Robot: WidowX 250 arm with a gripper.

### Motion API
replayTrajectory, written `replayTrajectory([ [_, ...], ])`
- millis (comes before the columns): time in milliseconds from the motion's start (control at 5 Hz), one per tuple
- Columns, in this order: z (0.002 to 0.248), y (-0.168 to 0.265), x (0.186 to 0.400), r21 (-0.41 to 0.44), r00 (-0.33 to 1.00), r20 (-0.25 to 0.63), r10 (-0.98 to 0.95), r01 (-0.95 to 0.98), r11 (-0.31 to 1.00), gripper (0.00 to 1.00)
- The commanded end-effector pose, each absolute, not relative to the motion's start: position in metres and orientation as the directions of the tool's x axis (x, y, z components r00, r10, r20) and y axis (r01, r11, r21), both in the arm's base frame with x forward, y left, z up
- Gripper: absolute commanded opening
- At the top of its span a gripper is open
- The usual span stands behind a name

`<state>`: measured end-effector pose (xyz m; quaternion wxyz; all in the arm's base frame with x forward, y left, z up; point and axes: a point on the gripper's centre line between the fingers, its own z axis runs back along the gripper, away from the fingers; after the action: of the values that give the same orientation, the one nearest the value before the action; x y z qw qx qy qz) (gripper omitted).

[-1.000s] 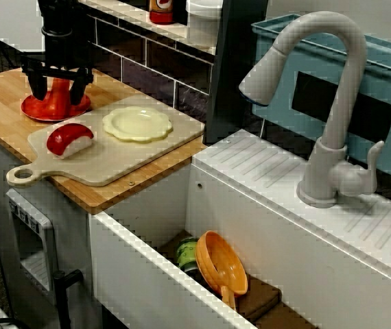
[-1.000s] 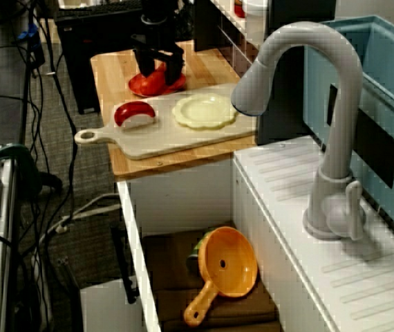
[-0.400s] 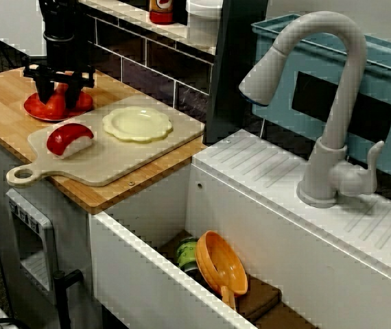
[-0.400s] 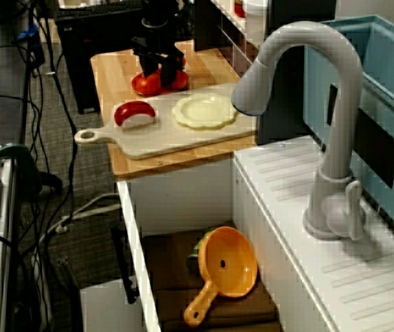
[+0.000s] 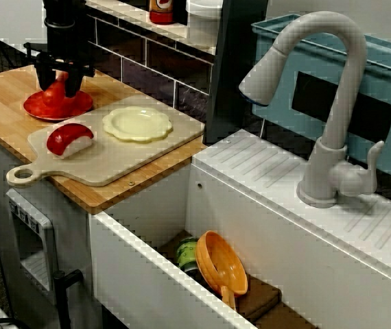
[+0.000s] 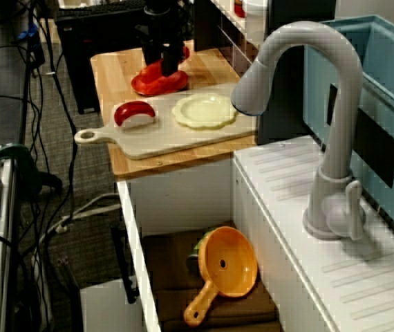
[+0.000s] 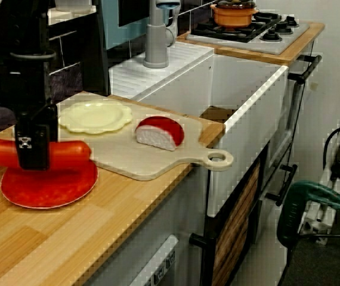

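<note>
The end effector (image 7: pixel 36 154), at the left of the low view along the counter, is clenched on a red sausage (image 7: pixel 71 152), gripping it near its middle and holding it level just over a red plate (image 7: pixel 51 192). That plate sits on the wooden counter (image 7: pixel 80 244), lower left. Just right of it a pale cutting board (image 7: pixel 134 164) carries a yellow plate (image 7: pixel 95 116) and a red-and-white sushi piece (image 7: pixel 160 132), apart from each other. In the view across the sink, an orange strainer (image 5: pixel 223 264) lies low in the sink (image 5: pixel 250 205), under the grey faucet (image 5: pixel 326 103) at upper right
</note>
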<state>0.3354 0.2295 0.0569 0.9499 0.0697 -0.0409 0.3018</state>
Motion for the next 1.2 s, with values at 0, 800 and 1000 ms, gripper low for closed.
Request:
replayTrajectory([
  [0, 0.094, 0.226, 0.334, 0.063, 0.847, 0.177, 0.501, -0.518, 0.853, 0.00],
  [800, 0.094, 0.198, 0.323, 0.042, 0.870, 0.184, 0.457, -0.471, 0.881, 0.00],
  [1000, 0.092, 0.189, 0.328, 0.045, 0.875, 0.170, 0.453, -0.466, 0.884, 0.00],
])
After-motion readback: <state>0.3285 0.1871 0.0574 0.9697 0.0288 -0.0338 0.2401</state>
